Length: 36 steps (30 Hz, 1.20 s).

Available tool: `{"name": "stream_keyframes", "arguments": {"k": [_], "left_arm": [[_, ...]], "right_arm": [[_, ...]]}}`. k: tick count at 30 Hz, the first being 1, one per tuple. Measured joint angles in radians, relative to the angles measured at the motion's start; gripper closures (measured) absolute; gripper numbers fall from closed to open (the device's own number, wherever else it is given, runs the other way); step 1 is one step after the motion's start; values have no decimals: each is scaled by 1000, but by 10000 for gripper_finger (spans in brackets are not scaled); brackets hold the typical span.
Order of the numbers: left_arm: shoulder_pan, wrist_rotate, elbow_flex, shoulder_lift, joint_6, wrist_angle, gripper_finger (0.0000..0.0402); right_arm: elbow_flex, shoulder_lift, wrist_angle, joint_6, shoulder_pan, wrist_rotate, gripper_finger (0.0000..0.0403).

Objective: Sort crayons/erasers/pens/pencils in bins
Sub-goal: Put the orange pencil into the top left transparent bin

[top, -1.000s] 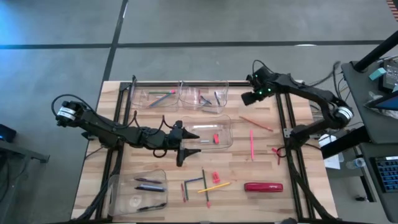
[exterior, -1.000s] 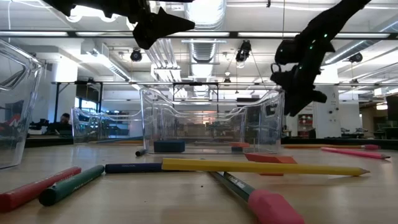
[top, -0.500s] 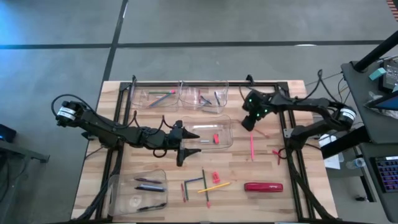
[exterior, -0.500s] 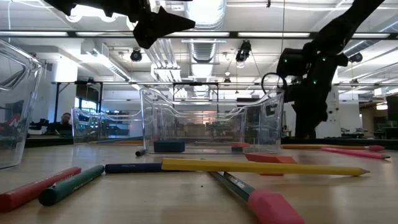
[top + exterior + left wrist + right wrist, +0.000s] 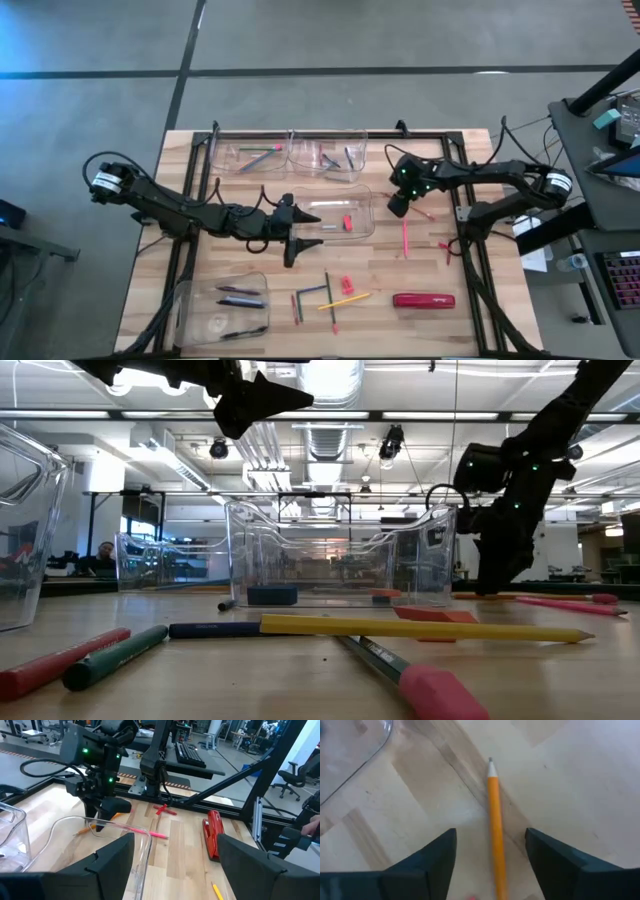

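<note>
Pencils are your concern: the right gripper (image 5: pixel 490 865), having descended beside the middle bin (image 5: pixel 366 205), is closing its jaws around the orange pencil (image 5: pixel 495 820) lying there, so you are approaching a grasp.

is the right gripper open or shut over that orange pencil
Open. In the right wrist view the right gripper fingers stand apart, straddling the orange pencil, which lies flat on the table, not gripped.
</note>
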Motion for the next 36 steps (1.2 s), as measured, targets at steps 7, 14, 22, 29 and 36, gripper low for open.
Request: {"name": "stream_keyframes", "arguments": {"k": [7,14,22,29,36], "left_arm": [[0,0,0,0,0,0,134],[1,0,-1,0,0,0,134],[1,0,-3,0,0,0,134],[1,0,-4,0,0,0,134],[1,-1,-4,3,3,12,134]], "right_arm": [[-30,48,35,-36,26,125,268],[-25,44,58,-46,31,146,378],[46,-83,-19,-16,29,180,387],[110,-267,-96,1,28,168,389],[139,-446,-27,62,31,35,389]]}}
